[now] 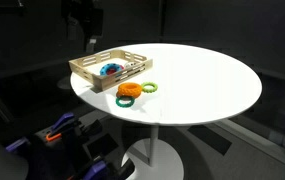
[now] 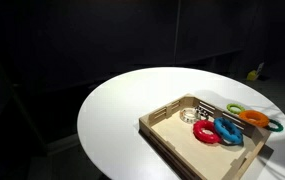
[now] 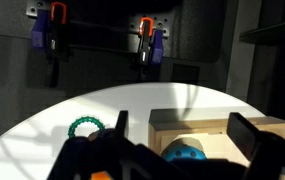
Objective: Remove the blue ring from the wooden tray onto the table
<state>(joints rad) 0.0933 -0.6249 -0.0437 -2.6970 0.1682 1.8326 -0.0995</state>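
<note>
The blue ring lies in the wooden tray at one edge of the round white table, beside a red ring. It also shows in an exterior view, with the tray on the table. In the wrist view the blue ring sits in the tray, below and between my open, empty gripper fingers. The gripper hangs above the tray's far end.
An orange ring and a green ring lie on the table next to the tray; the green ring also shows in the wrist view. A pale ring lies in the tray. Orange and purple clamps hang beyond the table edge.
</note>
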